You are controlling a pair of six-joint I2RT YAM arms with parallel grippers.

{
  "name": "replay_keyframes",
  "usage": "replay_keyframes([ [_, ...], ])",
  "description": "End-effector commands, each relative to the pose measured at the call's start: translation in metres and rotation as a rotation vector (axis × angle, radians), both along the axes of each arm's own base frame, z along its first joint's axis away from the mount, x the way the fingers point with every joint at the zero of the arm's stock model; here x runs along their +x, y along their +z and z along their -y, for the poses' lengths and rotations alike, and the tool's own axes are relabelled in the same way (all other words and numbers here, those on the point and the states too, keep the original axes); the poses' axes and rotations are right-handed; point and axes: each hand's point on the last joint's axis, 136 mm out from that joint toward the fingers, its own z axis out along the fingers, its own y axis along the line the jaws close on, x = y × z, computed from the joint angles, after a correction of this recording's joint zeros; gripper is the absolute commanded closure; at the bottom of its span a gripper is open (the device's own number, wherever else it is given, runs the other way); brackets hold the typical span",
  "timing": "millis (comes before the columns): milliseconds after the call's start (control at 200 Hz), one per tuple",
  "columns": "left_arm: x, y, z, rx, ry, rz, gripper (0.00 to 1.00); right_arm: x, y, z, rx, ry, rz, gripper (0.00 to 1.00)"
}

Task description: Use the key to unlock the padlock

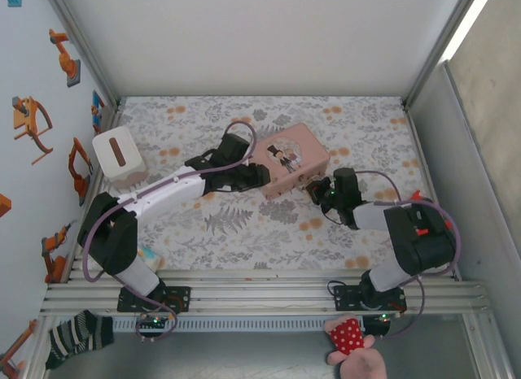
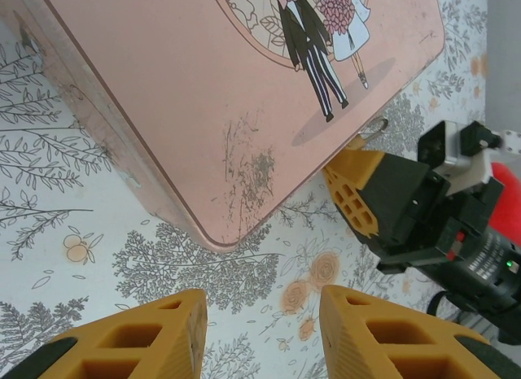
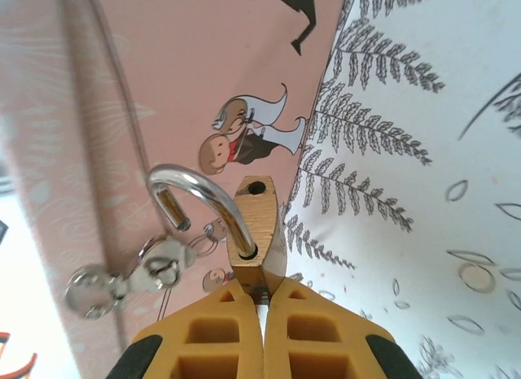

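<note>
1. Right end effector (image 3: 262, 304) is clamped shut on the thin key in the bottom of the padlock (image 3: 259, 220), held against the side edge of the pink box (image 2: 203, 86), just beside a silver latch ring (image 3: 163, 265).
2. Shackle (image 3: 203, 184): one leg is seated and the other is free, with an empty hole on the body's top. It looks unlocked.
3. Left end effector (image 2: 262, 307) has its fingers apart and holds nothing, hovering over the counter (image 1: 244, 233) by the box corner.
4. Key: in the padlock. The thin metal sliver between the right fingers is it.
5. Handling, as a judgement: the padlock is tiny, light, rigid, and its smooth metal is likely slippery. Pinch the flat brass faces, not the shackle, which probably swivels.
</note>
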Motion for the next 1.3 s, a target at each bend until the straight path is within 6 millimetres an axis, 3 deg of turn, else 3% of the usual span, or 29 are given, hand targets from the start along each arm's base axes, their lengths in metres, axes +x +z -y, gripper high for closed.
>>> replay_keyframes([
  [0, 0.002, 0.008, -0.009, 0.021, 0.009, 0.037, 0.59, -0.019, 0.004, 0.014, -0.125, 0.041, -0.01, 1.0],
  [195, -0.001, 0.017, -0.036, 0.07, 0.041, 0.098, 0.59, -0.062, 0.007, 0.02, -0.225, 0.19, -0.055, 1.0],
  [501, -0.025, 0.028, -0.091, 0.112, 0.088, 0.209, 0.57, -0.114, 0.008, -0.027, -0.206, 0.599, -0.063, 1.0],
  [887, -0.046, 0.022, -0.152, 0.191, 0.186, 0.282, 0.57, -0.127, -0.021, -0.032, -0.257, 0.676, -0.139, 1.0],
  [972, -0.048, 0.019, -0.162, 0.202, 0.2, 0.297, 0.55, -0.123, -0.016, -0.03, -0.296, 0.685, -0.113, 0.72],
  [1042, -0.048, 0.019, -0.171, 0.229, 0.214, 0.321, 0.47, -0.115, -0.003, -0.022, -0.369, 0.673, -0.064, 0.62],
  [1107, -0.046, 0.023, -0.183, 0.262, 0.241, 0.356, 0.33, -0.106, 0.018, -0.014, -0.443, 0.655, 0.016, 0.56],
  [1137, -0.044, 0.024, -0.189, 0.278, 0.255, 0.376, 0.26, -0.101, 0.029, -0.01, -0.476, 0.641, 0.05, 0.41],
  [1192, -0.041, 0.028, -0.197, 0.295, 0.273, 0.424, 0.11, -0.092, 0.05, -0.002, -0.53, 0.611, 0.123, 0.35],
  [1242, -0.037, 0.031, -0.206, 0.312, 0.296, 0.459, 0.05, -0.083, 0.069, 0.004, -0.561, 0.578, 0.187, 0.08],
  [1277, -0.034, 0.035, -0.211, 0.326, 0.307, 0.49, 0.0, -0.077, 0.082, 0.009, -0.579, 0.553, 0.225, 0.06],
  [1297, -0.032, 0.036, -0.214, 0.338, 0.316, 0.508, 0.03, -0.073, 0.088, 0.011, -0.591, 0.541, 0.249, 0.06],
])
